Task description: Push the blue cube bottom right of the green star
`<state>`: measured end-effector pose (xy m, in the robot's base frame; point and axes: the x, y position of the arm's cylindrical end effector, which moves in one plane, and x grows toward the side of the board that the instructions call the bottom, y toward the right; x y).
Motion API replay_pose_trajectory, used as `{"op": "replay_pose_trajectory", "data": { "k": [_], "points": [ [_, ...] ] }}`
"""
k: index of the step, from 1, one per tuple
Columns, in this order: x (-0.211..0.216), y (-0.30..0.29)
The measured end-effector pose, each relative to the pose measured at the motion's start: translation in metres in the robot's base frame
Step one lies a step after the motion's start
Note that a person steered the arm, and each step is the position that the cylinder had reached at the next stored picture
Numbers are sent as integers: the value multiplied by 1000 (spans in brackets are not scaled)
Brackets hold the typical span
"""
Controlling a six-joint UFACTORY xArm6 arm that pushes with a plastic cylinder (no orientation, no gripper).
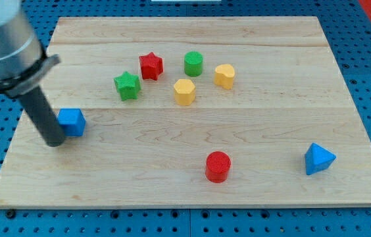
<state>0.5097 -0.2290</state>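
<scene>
At the view's left side of the table (172,184), my tip (53,141) stands on the wood, just to the left of the blue cube (72,122) and touching it or almost touching it; I cannot tell which. This arm carries no pincer, only the dark rod, so nothing can be said about open or closed.

The blue cube lies near the left edge, lower and to the left of the green star (127,85), with bare wood between them. The green star is in the upper middle part of the table. Just beside it, to the upper right, is the red star (150,66). More to the right stands the green cylinder (193,63). Below it, between the two, is a yellow block (184,91) with several sides, and a second yellow block (224,76) shaped like a heart is right of the green cylinder.

Near the bottom edge, in the middle, stands the red cylinder (218,166). Far at the bottom right lies a blue pyramid-like block (318,158), well apart from all others.
</scene>
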Motion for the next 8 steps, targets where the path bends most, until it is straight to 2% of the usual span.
{"op": "replay_pose_trajectory", "data": {
  "k": [2,4,7,8],
  "points": [
    [-32,-10],
    [-31,64],
    [-12,129],
    [9,142]
  ]
}}
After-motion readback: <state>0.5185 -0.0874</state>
